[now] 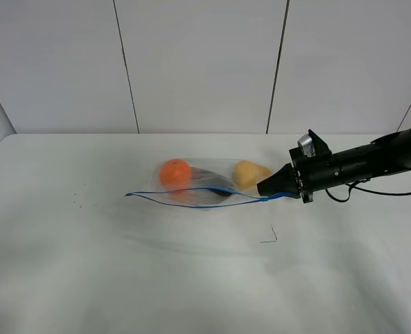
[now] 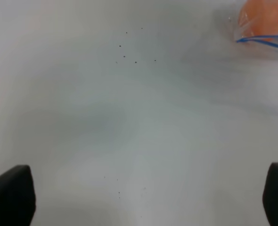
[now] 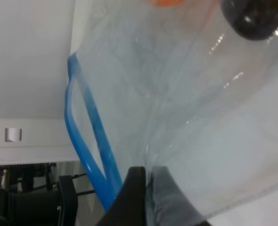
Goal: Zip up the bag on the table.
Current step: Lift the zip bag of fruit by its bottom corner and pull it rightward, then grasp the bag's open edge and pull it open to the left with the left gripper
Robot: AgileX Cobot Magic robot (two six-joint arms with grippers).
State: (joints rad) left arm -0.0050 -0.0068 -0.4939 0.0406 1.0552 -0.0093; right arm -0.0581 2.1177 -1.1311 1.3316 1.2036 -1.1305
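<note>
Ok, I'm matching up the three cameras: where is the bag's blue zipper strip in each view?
Exterior high: blue zipper strip along the bag's near edge, mid-picture, ending at the right gripper.
Left wrist: a short piece in the picture's upper right corner.
Right wrist: a loop at the picture's left, beside the gripper.
Shared landmark: the orange fruit.

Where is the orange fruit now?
The orange fruit lies inside the bag near the middle of the exterior high view, left of the dark fruit.
</note>
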